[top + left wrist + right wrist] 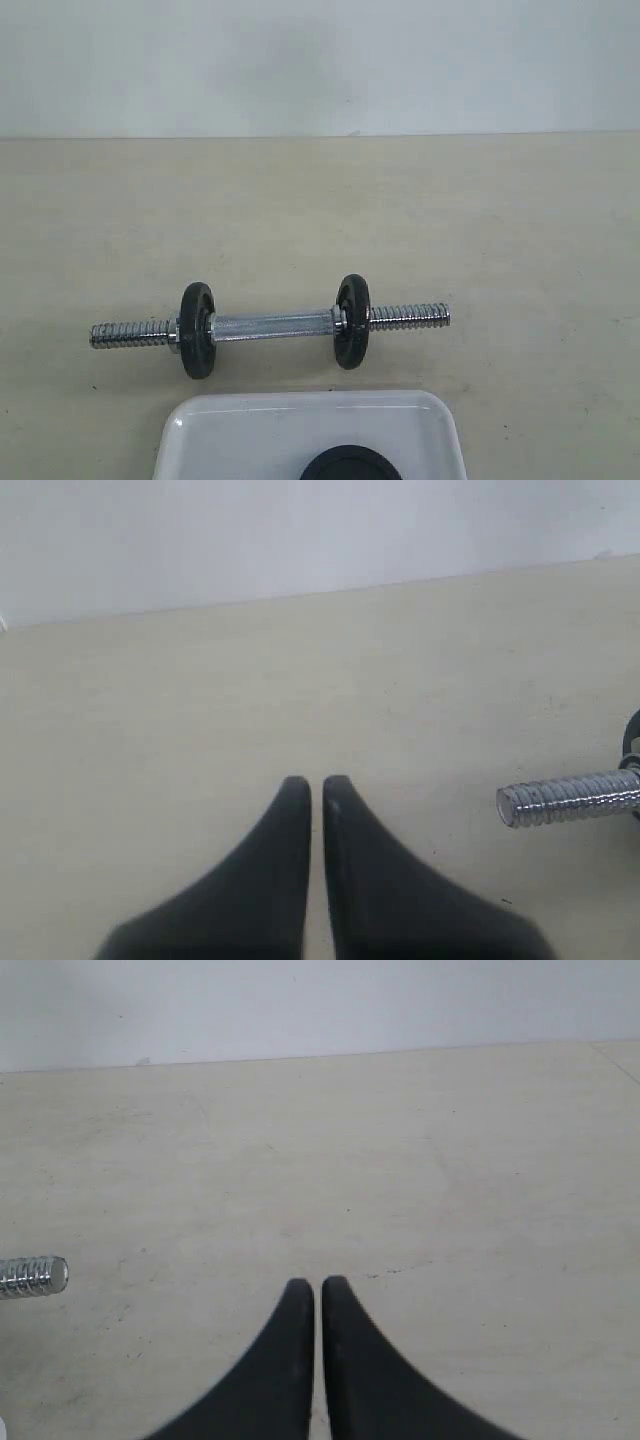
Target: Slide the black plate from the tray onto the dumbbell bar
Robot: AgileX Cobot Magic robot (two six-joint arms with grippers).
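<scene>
The plate [350, 466] lies, apparently flat, in the tray [210, 430] near the bar [272, 325], handy for pickup; left gripper [316, 780] and right gripper [317, 1282] are closed, empty.

**The black plate [350, 466] lying in the tray [240, 430], with the dumbbell bar [272, 325] laid on the table beyond it.**

The dumbbell bar is seen lying flat on the beige tabletop [500, 220], crosswise in the exterior view. Its chrome middle is knurled and shiny, and both ends are spiral-threaded. Two black discs are carried upright on it, the left-hand disc [197, 330] and the right-hand disc [352, 321]. Each is seated at an end of the knurled section, and the threaded ends are left bare outside them. The tray, glossy white with rounded corners and a low raised rim, is set near the bar but apart from it, and is cut off by the view's lower edge. The matte black plate is laid flat inside the tray, and only its upper arc is shown.
</scene>
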